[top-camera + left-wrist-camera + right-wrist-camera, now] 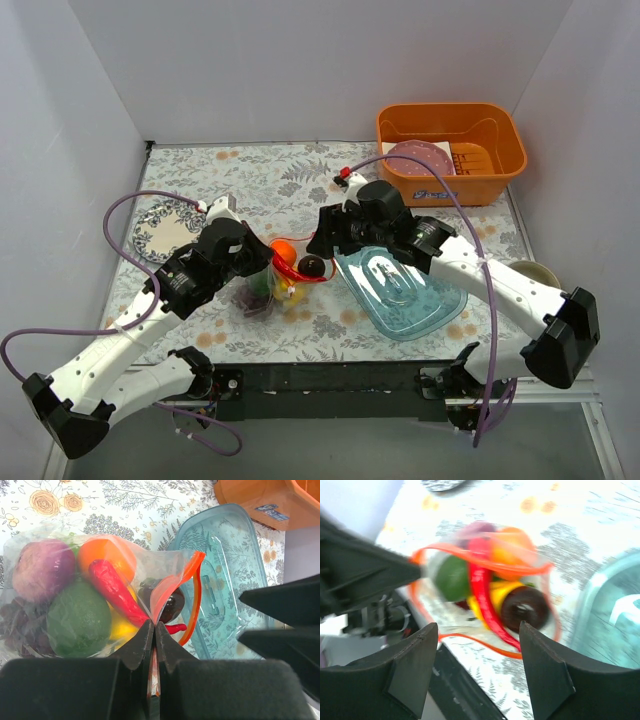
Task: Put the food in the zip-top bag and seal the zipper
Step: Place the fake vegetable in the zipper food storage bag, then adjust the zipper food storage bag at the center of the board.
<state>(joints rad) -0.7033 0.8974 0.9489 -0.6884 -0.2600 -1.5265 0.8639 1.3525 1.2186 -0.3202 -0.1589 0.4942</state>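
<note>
On the tabletop (270, 170), just left of the blue tray (410, 300), the zip-top bag (258, 296) stands upright, mouth gaping up. Food (80, 620) looks packed, so sealing is your step: left jaws clench the zipper (196, 592) end; right jaws hang spread, and must pinch and slide along it

floral tbl (300, 170) | on it: zip bag (262, 297), blue tray (405, 297), orange bin (500, 165), plate (158, 237)

Motion blur smears the zip-top bag (465, 575) and its food (525, 607) in the right wrist view. From above, both arms cover much of it. The left gripper (154, 630) hides the zipper (198, 587) stretch it pinches.
</note>
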